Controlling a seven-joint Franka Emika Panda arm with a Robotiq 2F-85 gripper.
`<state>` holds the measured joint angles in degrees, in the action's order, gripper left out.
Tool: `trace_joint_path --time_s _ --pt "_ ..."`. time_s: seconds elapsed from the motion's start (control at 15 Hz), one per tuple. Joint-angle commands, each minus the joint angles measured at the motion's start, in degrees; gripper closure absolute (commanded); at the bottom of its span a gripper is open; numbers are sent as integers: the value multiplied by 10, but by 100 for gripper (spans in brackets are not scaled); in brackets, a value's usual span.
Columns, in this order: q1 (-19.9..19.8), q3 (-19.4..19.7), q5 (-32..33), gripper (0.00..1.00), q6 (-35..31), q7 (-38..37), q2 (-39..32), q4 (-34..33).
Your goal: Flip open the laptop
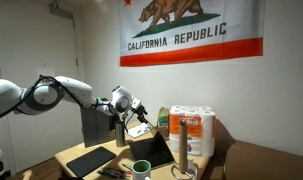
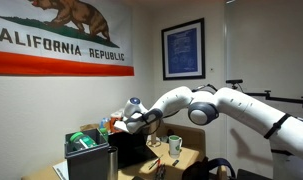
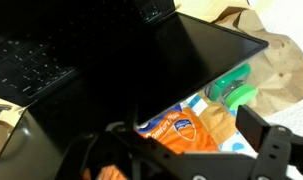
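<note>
Laptop: the thin grey-silver laptop is seen on the wooden bench towards its right end, just right of the flat black tablet-like slab. Its lid is raised, and the dark screen and black keyboard are both shown in the wrist view.
Fingers: the black fingers are seen spread wide at the near edge of the wrist view, and nothing is held between them. In both exterior views they are placed above the laptop's lid; whether the lid is touched cannot be told.
Arm: the white robot arm is stretched across from the left in an exterior view.
Mug: a white mug is set near the front of the bench, just beside the laptop.
Behind the laptop: a white pack of paper rolls is stood to the far right, and an upright dark grey box to the far left.
Beyond the lid: an orange packet and crumpled brown paper are shown in the wrist view.
Wall: a California Republic flag is hung above.
</note>
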<state>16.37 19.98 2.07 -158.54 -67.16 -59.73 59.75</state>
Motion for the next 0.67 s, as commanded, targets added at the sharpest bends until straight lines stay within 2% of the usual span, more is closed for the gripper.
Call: trace_joint_path --time_s 0.0,0.13,0.33,0.6 --pt "0 -53 4 0 11 59 113 126" --pt "-4 -71 0 0 25 80 153 168" --pt "-4 -74 4 0 45 91 206 225" --pt "-13 -82 6 0 34 118 286 325"
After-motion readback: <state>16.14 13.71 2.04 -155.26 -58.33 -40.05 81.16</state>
